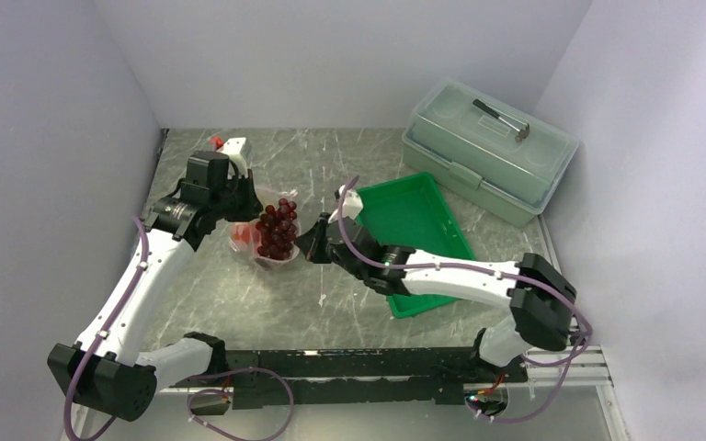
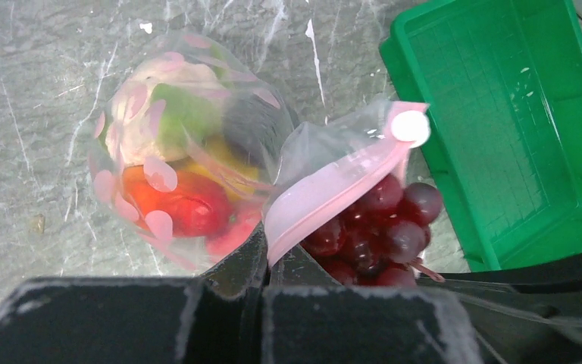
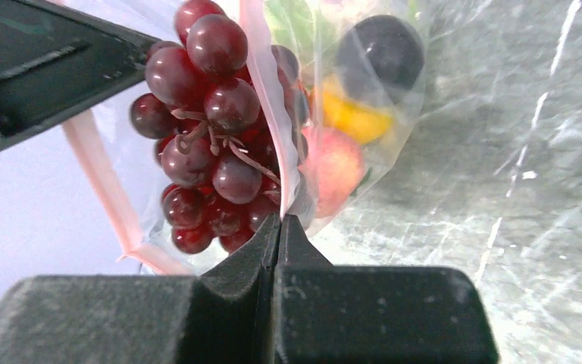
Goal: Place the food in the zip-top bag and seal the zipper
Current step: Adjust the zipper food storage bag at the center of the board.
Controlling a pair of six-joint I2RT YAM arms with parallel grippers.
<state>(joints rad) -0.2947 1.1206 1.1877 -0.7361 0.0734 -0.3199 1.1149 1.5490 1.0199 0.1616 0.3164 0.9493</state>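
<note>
The clear zip-top bag stands on the marble table between my two grippers. It holds food: a red-orange fruit, a white-and-green vegetable, a dark purple ball, a yellow-orange fruit and a pink peach. A dark grape bunch sits in the open mouth between the two sides of the pink zipper. The left gripper is shut on one end of the zipper. My right gripper is shut on the zipper's other side, just under the grapes.
A green plastic tray lies right of the bag, partly under my right arm. A pale green lidded box stands at the back right. Walls close in the table on the left, back and right.
</note>
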